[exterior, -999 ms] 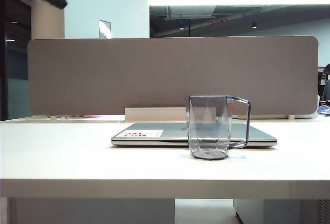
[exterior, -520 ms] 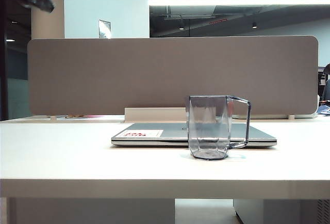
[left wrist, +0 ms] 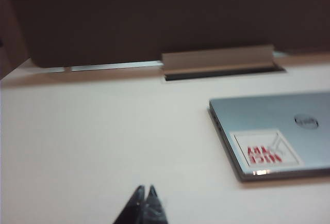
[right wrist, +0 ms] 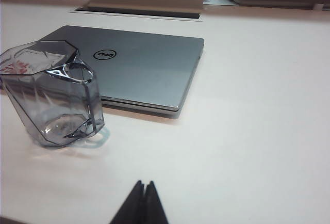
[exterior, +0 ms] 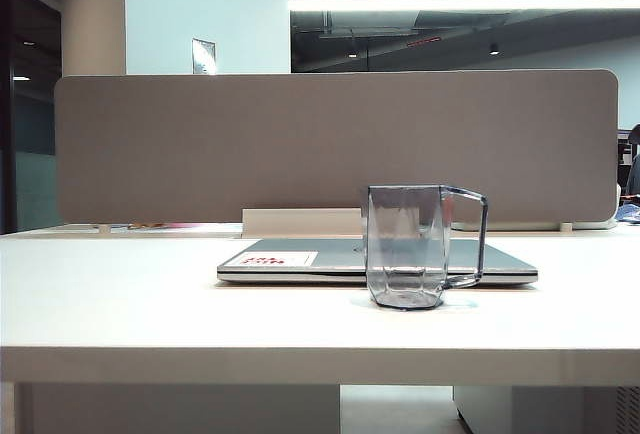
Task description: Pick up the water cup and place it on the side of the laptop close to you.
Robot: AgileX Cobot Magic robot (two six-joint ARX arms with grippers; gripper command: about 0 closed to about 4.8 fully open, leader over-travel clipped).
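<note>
Cup [exterior: 405, 246] upright on table [exterior: 120, 304], just in front of closed laptop [exterior: 300, 257]; both grippers clenched, empty.

Left to right: left gripper [left wrist: 144, 191] hangs over bare table, fingertips pressed together, laptop's stickered corner [left wrist: 265, 150] off to one side; that view is blurry, but the gripper is well clear of the table. Cup sits at the laptop's near edge, handle [exterior: 478, 239] pointing right, apparently not touching the laptop. Right gripper [right wrist: 144, 185] also pinched shut over the table, near the cup [right wrist: 49, 94] but clear of it. Grey divider [exterior: 330, 144] stands behind the laptop.
</note>
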